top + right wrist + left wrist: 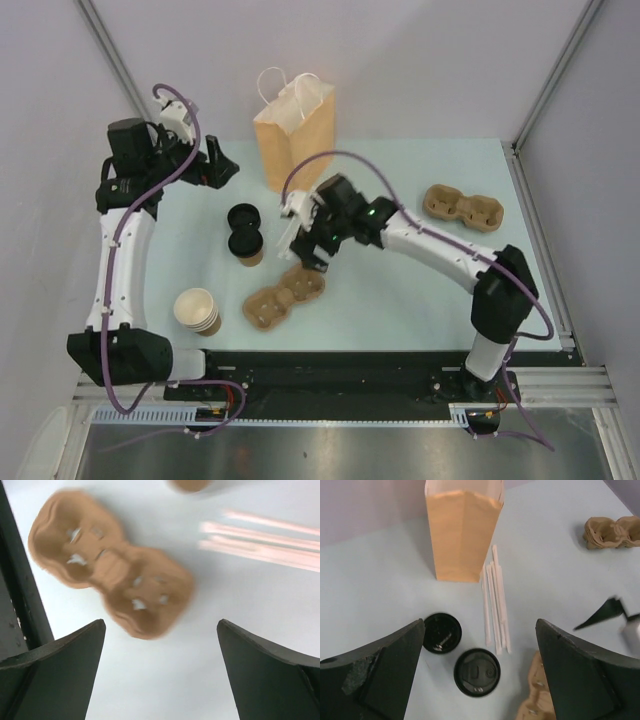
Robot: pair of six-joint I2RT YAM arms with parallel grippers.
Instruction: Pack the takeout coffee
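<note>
So here's what we've got: the takeout coffee (246,245) stands upright on the pale surface (400,290), a bit left of centre in the top view, with its black lid on. A spare black lid (243,216) lies just beside it, on the upper side in that frame. The right tool (160,625) is spread wide with nothing between its fingers. In the top view it's just right of the coffee, over the upper end of a brown cup carrier (112,565), which shows up blurry in the upper left of the right wrist view. The left tool (480,627) is wide too and empty, sitting upper left in the top view, apart from the coffee. A kraft paper bag (295,128) stands upright at the top middle. In the left wrist view we can see a few wrapped straws (495,600) lying below its right corner. A stack of lidless cups (197,310) is at lower left, and a second carrier (462,207) sits off to the right.
</note>
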